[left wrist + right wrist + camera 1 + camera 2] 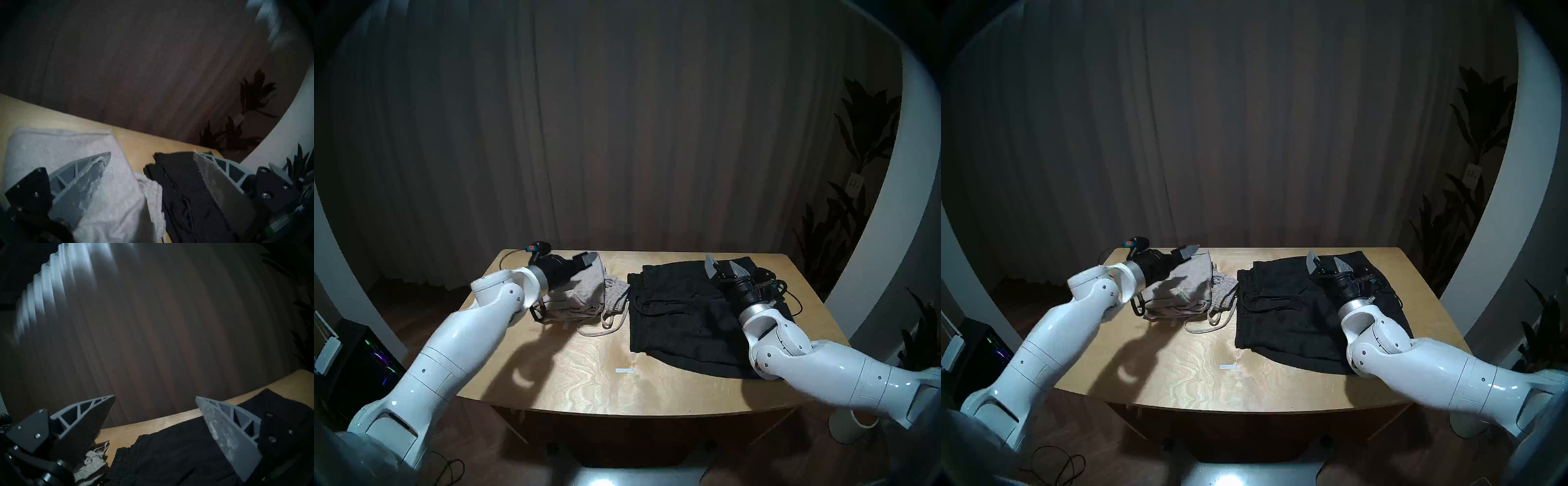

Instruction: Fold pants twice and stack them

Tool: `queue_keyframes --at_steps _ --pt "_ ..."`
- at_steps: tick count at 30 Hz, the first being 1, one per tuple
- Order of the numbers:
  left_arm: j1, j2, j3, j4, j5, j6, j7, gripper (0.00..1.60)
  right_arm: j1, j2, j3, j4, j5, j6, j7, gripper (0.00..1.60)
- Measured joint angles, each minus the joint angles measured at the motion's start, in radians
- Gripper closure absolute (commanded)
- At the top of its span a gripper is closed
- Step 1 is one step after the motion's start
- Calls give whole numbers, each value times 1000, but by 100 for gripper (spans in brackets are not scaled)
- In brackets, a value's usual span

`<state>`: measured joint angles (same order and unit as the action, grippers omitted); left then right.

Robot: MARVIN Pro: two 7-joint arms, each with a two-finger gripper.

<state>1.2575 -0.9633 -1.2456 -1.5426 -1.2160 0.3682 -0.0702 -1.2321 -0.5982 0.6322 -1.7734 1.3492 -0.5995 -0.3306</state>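
Note:
The light grey pants (585, 292) lie folded in a bundle at the table's back left, with the gathered waistband and pale cord trailing to the right. My left gripper (585, 263) hovers over their far edge. In the left wrist view, the left gripper (152, 151) is open and holds nothing, with the grey pants (51, 147) beneath one finger. The black pants (680, 315) lie spread flat on the right half. My right gripper (720, 259) hangs open above their far part, and nothing is between the fingers (229, 438).
The wooden table (585, 373) carries a small white tape mark (624, 371) near the front middle. The black device with a cable (538, 246) near the back left corner is my left wrist camera. Curtains hang behind the table, and plants (843, 217) stand to the right.

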Motion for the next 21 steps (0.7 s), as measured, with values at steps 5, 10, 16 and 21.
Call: queue_keyframes --at_steps 5,10,16,21 --pt "4 16 -80 -2 -58 -13 0 0 -23 -2 9 -67 77 -10 -51 0" --pt "29 31 -164 -7 -125 -23 -1 0 -49 11 25 -141 170 -20 -105 0" --pt "82 38 -233 -26 -196 -26 -1 0 -75 53 51 -220 270 -22 -152 0" --pt "143 38 -277 -52 -259 -26 -1 0 -96 107 75 -278 355 -22 -185 0"
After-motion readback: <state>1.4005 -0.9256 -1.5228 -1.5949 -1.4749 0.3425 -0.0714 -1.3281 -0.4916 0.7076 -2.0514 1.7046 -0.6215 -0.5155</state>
